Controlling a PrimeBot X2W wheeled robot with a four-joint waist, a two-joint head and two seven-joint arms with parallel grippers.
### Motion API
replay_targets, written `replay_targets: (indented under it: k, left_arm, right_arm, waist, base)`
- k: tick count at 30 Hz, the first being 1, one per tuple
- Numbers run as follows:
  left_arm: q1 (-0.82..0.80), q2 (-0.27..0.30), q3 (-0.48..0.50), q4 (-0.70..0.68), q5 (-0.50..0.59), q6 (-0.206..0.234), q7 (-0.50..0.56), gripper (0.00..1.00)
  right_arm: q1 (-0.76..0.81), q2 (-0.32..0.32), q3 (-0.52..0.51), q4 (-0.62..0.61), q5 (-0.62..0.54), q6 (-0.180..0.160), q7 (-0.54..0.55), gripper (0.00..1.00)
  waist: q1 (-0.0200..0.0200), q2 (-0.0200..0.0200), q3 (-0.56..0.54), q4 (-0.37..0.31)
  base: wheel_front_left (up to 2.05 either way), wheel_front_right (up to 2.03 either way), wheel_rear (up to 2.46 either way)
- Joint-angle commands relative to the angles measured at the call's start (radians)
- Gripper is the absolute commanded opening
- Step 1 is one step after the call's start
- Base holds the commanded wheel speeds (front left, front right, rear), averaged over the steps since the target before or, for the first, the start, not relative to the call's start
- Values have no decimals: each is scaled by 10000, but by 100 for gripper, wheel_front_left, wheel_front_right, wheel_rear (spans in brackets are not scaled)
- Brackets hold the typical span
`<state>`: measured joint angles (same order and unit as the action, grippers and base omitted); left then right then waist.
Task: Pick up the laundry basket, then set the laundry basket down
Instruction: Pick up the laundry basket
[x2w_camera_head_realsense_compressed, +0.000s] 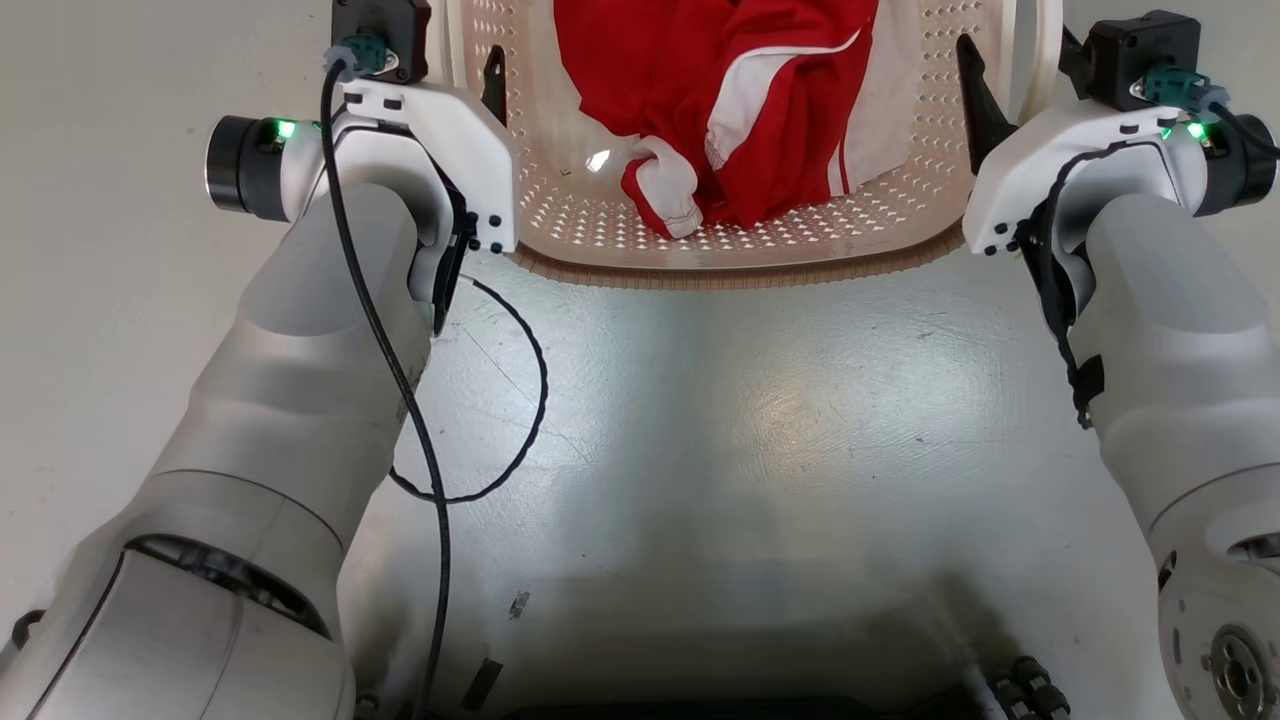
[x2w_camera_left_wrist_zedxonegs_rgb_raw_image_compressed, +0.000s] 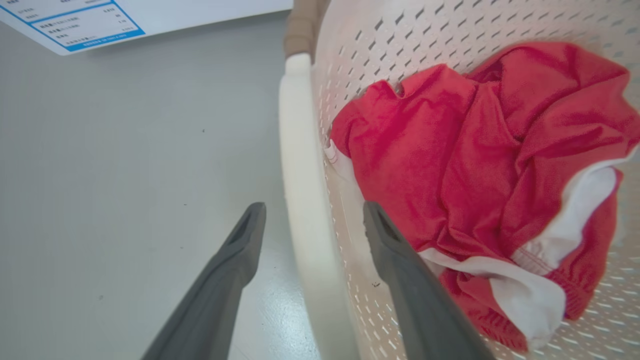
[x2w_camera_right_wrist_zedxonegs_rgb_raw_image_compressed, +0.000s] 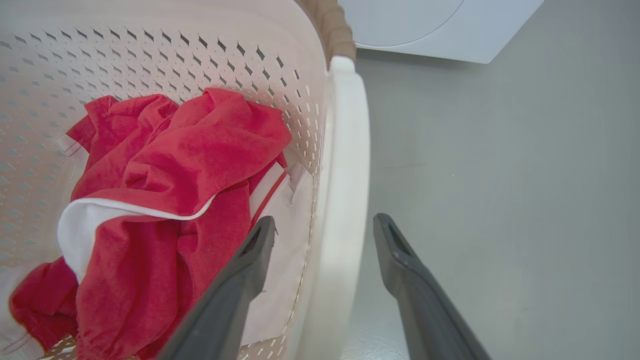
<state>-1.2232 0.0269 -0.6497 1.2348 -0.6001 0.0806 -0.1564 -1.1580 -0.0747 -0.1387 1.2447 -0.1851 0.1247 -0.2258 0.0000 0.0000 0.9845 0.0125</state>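
The pale grey floor (x2w_camera_head_realsense_compressed: 700, 420) lies open ahead of the robot, and a white washing machine (x2w_camera_right_wrist_zedxonegs_rgb_raw_image_compressed: 440, 25) stands at the far side. The laundry basket (x2w_camera_head_realsense_compressed: 740, 272) sits between the two forearms, near the machine and apparently resting on the floor, squarely centred so that both arms can reach a side at once. Inside lies a crumpled red and white garment (x2w_camera_head_realsense_compressed: 760, 100) (a light load, by the look of it). Each white side handle is straddled: the left gripper (x2w_camera_left_wrist_zedxonegs_rgb_raw_image_compressed: 310, 212) has one finger outside the left handle (x2w_camera_left_wrist_zedxonegs_rgb_raw_image_compressed: 300, 150) and one inside the basket wall, jaws apart with a gap on both sides. The right gripper (x2w_camera_right_wrist_zedxonegs_rgb_raw_image_compressed: 325, 222) mirrors this around the right handle (x2w_camera_right_wrist_zedxonegs_rgb_raw_image_compressed: 345, 150), also spread, not yet pinching. I judge this the pre-grasp for an even, two-sided lift.
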Motion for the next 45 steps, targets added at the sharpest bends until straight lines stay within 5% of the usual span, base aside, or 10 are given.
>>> replay_targets:
  k: [1,20,21,22,23,35,45]
  left_arm:
    - [-94,233,28,-28,-36,155,28,100]
    - [-256,233,-708,-16,-365,320,309,100]
    - [-257,233,-739,-24,-390,331,312,100]
    - [-256,233,-770,-40,-418,338,308,52]
    - [-246,233,-829,-48,-433,304,354,0]
    - [-88,233,-1345,-232,-765,584,921,0]
    - [457,233,-1593,-71,-1169,601,1021,0]
  right_arm:
    - [71,242,200,7,94,60,55,100]
    - [-60,244,974,305,832,60,69,100]
    - [-65,244,1033,301,873,60,29,73]
    - [-63,244,1101,305,958,60,-2,0]
    - [-39,244,1204,319,1043,60,31,0]
    - [271,244,2063,393,1354,60,461,0]
    - [801,244,3921,305,2629,60,1456,0]
  waist:
    - [0,0,10,11]
    - [0,0,44,51]
    - [0,0,42,58]
    - [0,0,38,71]
    - [0,0,27,78]
    - [0,0,-394,129]
    - [0,0,-1539,24]
  base:
    - [0,0,0]
    - [0,0,0]
    - [0,0,0]
    - [0,0,0]
    - [0,0,0]
    - [0,0,0]
    - [0,0,0]
